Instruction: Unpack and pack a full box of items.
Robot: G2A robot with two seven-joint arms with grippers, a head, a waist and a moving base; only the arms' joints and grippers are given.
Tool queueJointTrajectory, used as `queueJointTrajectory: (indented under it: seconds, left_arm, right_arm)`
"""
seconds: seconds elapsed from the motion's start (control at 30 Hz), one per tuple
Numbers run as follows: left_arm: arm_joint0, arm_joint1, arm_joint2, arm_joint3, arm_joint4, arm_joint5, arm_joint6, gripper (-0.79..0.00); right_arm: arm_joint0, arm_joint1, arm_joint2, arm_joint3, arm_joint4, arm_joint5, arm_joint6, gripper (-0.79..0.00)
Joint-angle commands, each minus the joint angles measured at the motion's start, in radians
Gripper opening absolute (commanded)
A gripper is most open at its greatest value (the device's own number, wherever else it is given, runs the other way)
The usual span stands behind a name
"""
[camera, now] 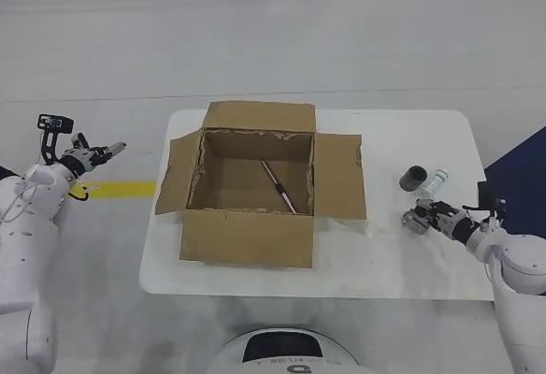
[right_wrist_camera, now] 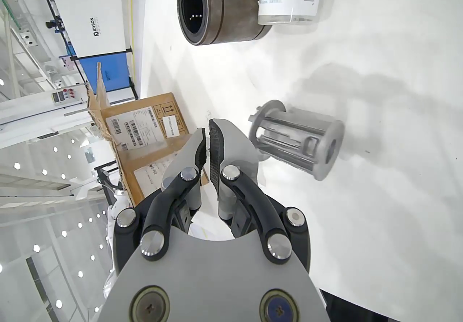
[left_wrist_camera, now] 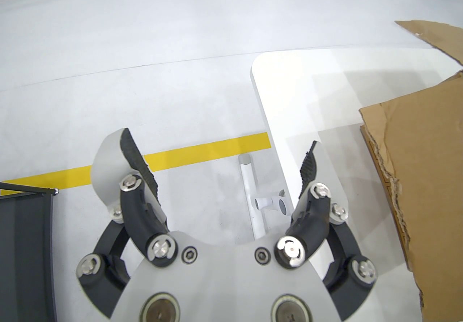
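While only a thin rod (camera: 279, 185) lies in the box (camera: 245, 239), unpacking looks nearly done, repacking not started: sleeve (camera: 412, 178), bottle (camera: 434, 181), silver cage (right_wrist_camera: 298, 150) at its 3 o'clock; right claw (right_wrist_camera: 209, 135) pinched together, left claw (left_wrist_camera: 220, 142) apart.

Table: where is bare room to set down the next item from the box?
Free: the far right corner of the table, beyond the dark cylinder and bottle; the near strip right of the box. Crowded: cylinder, bottle and silver part by the right gripper.
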Motion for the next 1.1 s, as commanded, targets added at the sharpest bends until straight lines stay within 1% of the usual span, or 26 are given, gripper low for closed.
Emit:
queueJointTrajectory:
  seconds: [0.0, 0.13, 0.17, 0.23, 0.27, 0.3, 0.33, 0.37, 0.43, 0.5, 0.57, 0.6, 0.67, 0.73, 0.8, 1.07]
  left_arm:
    - [0.0, 0.0, 0.0, 0.0, 0.0, 0.0, 0.0, 0.0]
    - [0.0, 0.0, 0.0, 0.0, 0.0, 0.0, 0.0, 0.0]
    - [0.0, 0.0, 0.0, 0.0, 0.0, 0.0, 0.0, 0.0]
    - [0.0, 0.0, 0.0, 0.0, 0.0, 0.0, 0.0, 0.0]
    - [0.0, 0.0, 0.0, 0.0, 0.0, 0.0, 0.0, 0.0]
    - [0.0, 0.0, 0.0, 0.0, 0.0, 0.0, 0.0, 0.0]
    - [0.0, 0.0, 0.0, 0.0, 0.0, 0.0, 0.0, 0.0]
    - [0.0, 0.0, 0.0, 0.0, 0.0, 0.0, 0.0, 0.0]
    - [0.0, 0.0, 0.0, 0.0, 0.0, 0.0, 0.0, 0.0]
    - [0.0, 0.0, 0.0, 0.0, 0.0, 0.0, 0.0, 0.0]
    - [0.0, 0.0, 0.0, 0.0, 0.0, 0.0, 0.0, 0.0]
    - [0.0, 0.0, 0.0, 0.0, 0.0, 0.0, 0.0, 0.0]
    - [0.0, 0.0, 0.0, 0.0, 0.0, 0.0, 0.0, 0.0]
    - [0.0, 0.0, 0.0, 0.0, 0.0, 0.0, 0.0, 0.0]
    - [0.0, 0.0, 0.0, 0.0, 0.0, 0.0, 0.0, 0.0]
    - [0.0, 0.0, 0.0, 0.0, 0.0, 0.0, 0.0, 0.0]
  right_arm:
    - [0.0, 0.002, -0.003, -0.005, -0.009, 0.016, -0.004, -0.785]
    - [0.001, 0.005, -0.003, -0.011, -0.034, 0.044, -0.013, -0.785]
    - [-0.009, 0.006, 0.011, -0.015, -0.017, 0.033, -0.01, -0.723]
    - [-0.053, 0.005, 0.065, -0.027, 0.031, 0.003, -0.013, -0.674]
    - [-0.082, 0.005, 0.088, -0.04, 0.045, -0.008, -0.006, -0.573]
    - [-0.113, 0.007, 0.107, -0.054, 0.035, -0.005, 0.001, -0.431]
    - [-0.142, 0.008, 0.118, -0.079, 0.016, -0.006, 0.013, -0.182]
    - [-0.176, 0.01, 0.128, -0.106, 0.0, -0.027, 0.044, 0.0]
    - [-0.245, 0.01, 0.176, -0.139, 0.025, -0.102, 0.088, 0.0]
    - [-0.322, 0.008, 0.222, -0.164, 0.064, -0.209, 0.137, 0.0]
    - [-0.387, 0.008, 0.245, -0.181, 0.047, -0.294, 0.193, 0.0]
    - [-0.406, 0.009, 0.247, -0.185, 0.038, -0.316, 0.222, 0.0]
    - [-0.418, 0.013, 0.238, -0.193, -0.015, -0.302, 0.241, 0.0]
    - [-0.407, 0.016, 0.203, -0.207, -0.079, -0.24, 0.244, 0.0]
    - [-0.382, 0.021, 0.166, -0.215, -0.136, -0.199, 0.255, 0.0]
    - [-0.262, 0.034, 0.06, -0.189, -0.23, -0.079, 0.286, 0.0]
